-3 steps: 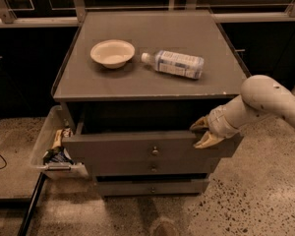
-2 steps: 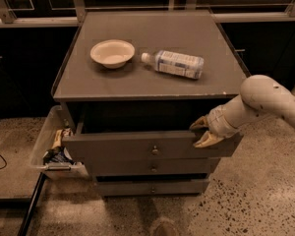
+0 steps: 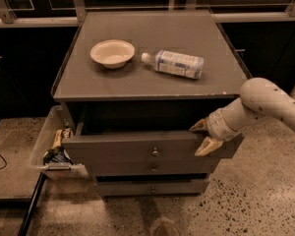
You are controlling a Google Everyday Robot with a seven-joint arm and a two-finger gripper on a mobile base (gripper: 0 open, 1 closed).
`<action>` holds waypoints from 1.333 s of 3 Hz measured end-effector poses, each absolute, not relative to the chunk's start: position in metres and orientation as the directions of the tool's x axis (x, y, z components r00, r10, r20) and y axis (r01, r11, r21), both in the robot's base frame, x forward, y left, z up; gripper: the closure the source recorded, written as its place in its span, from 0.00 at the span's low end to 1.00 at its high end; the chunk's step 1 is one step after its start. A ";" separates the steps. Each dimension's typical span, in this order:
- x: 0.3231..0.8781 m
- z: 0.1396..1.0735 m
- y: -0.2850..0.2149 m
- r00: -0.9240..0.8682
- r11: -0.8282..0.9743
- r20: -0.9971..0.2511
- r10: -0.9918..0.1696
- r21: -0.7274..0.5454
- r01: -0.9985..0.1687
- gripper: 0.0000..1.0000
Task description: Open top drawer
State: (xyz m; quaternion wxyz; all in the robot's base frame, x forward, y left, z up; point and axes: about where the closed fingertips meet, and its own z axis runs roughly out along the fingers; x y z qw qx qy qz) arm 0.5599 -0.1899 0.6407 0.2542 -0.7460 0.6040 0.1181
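The top drawer (image 3: pixel 123 150) is a wide grey drawer with a small round metal knob (image 3: pixel 155 152) at its centre. It stands pulled out from the grey cabinet, with a dark gap showing behind its front panel. My gripper (image 3: pixel 203 136) is at the right end of the drawer front. One pale finger reaches over the panel's top edge and the other lies against its front face. The white arm (image 3: pixel 265 104) comes in from the right.
A cream bowl (image 3: pixel 112 52) and a plastic water bottle (image 3: pixel 174 63) lying on its side rest on the cabinet top (image 3: pixel 152 82). Two slimmer drawer fronts (image 3: pixel 152 169) sit below. A clear bin (image 3: pixel 51 149) with snack packets hangs at the cabinet's left side. The floor is speckled.
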 end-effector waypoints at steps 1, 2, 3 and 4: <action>0.534 0.636 -0.197 0.232 -0.135 -0.503 -0.833 -0.222 -0.966 0.19; 0.504 0.641 -0.212 0.211 -0.116 -0.506 -0.836 -0.213 -0.970 0.42; 0.477 0.655 -0.227 0.202 -0.102 -0.505 -0.839 -0.220 -0.970 0.66; 0.461 0.662 -0.235 0.192 -0.089 -0.510 -0.838 -0.220 -0.972 0.89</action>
